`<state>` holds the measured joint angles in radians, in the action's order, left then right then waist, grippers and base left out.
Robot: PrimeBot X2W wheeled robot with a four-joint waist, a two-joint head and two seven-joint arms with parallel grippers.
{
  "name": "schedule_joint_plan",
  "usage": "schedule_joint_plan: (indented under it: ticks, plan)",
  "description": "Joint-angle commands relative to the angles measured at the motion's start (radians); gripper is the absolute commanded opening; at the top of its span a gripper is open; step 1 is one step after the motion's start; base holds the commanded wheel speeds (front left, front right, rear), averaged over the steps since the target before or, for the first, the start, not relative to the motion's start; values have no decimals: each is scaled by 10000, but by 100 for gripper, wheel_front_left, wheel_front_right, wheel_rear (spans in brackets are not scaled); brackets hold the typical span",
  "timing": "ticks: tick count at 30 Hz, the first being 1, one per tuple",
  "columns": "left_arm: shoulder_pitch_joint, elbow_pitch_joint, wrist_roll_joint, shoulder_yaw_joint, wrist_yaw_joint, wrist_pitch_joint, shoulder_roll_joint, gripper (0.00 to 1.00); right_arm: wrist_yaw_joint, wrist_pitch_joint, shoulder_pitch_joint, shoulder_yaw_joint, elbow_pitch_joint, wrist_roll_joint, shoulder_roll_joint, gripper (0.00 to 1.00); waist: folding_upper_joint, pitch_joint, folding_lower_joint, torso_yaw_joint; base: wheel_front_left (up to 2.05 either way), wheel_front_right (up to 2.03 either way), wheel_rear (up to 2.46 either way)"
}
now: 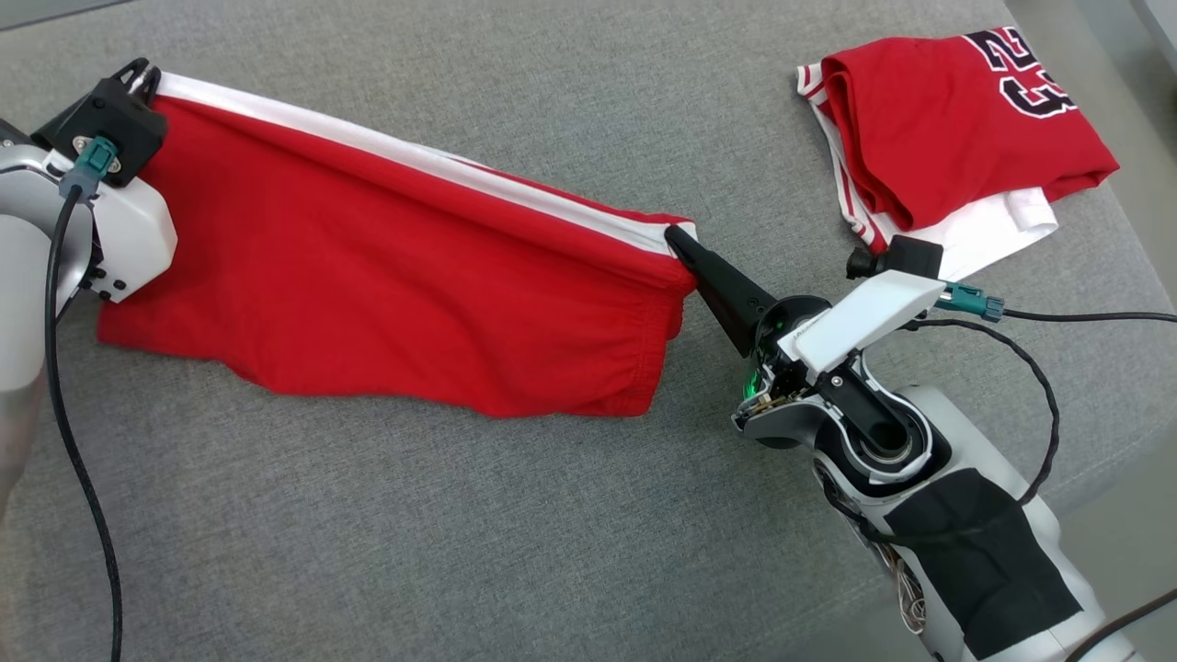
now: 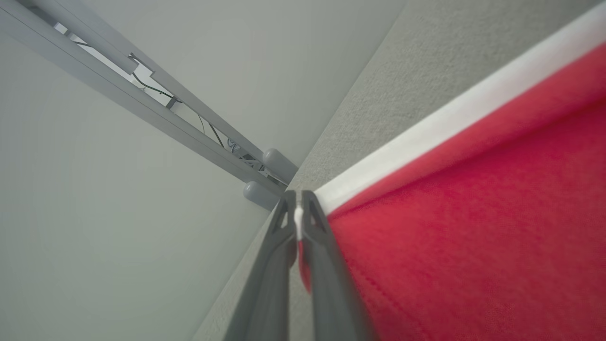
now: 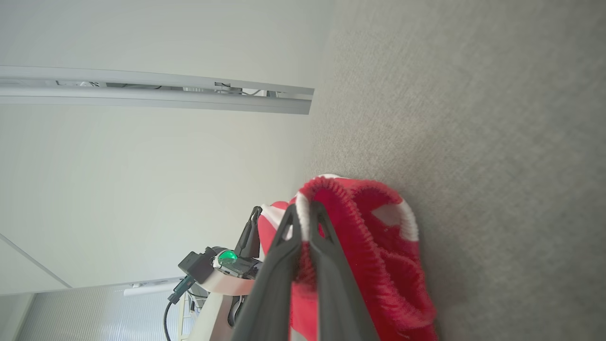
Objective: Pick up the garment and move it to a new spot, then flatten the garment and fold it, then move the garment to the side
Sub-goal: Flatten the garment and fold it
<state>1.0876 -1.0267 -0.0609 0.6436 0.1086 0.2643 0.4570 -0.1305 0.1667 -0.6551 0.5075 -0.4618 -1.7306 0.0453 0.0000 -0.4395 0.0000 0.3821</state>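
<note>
**While Pinched at Both Ends, Stretched Wide Over Grey Fabric**

Where gripped, drawn into one taut line: red garment (image 1: pixel 395 294), spanning upper left to centre of the head view. White stripe along its top edge, gathered elastic band at its right end. Lower edge sagging onto the grey fabric surface (image 1: pixel 460 533).

Left gripper (image 1: pixel 140 72), upper left of the head view: clamped shut on the striped corner. Confirmed in the left wrist view, with a sliver of white cloth squeezed between the two dark fingers at centre frame and red cloth spreading across the lower right.

Right gripper (image 1: pixel 682 241), just right of centre in the head view: closed on the opposite corner, where stripe meets gathered band. Confirmed in the right wrist view, with the fingers pressed together on the ruffled red edge at lower centre and the band curling away to their right.

Upper right of the head view: folded red jersey (image 1: pixel 956 119), well apart from the held garment, lying partly on top of a white cloth (image 1: pixel 1002 225) that pokes out beneath its lower edge. Readable on the jersey: "23" in large dark numerals with white outlines, turned sideways at the top edge of the frame. Red-and-white striped trim along its left side.
</note>
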Motion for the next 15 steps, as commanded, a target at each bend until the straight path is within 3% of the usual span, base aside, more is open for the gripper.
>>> schedule_joint_plan:
  ticks: [1, 13, 14, 15]
  plan:
    - [244, -126, -27, 9, -103, -20, 91, 0, -2, -178, -145, 47, -68, -127, 112, 0, 0, -158, 0, 29, 0, 0, 0]
    - [534, -371, 50, 373, -175, -19, -60, 0, -1, -657, -498, 403, -549, -422, 110, 0, 0, -575, 0, 30, 0, 0, 0]
    - [525, -364, 71, 390, -192, -19, -49, 3, -1, -673, -501, 414, -581, -423, 108, 5, 0, -582, 0, 27, 0, 0, 0]
    - [514, -361, 94, 409, -215, -19, -41, 16, -1, -641, -476, 415, -631, -506, 108, 11, 0, -585, 0, 21, 0, 0, 0]
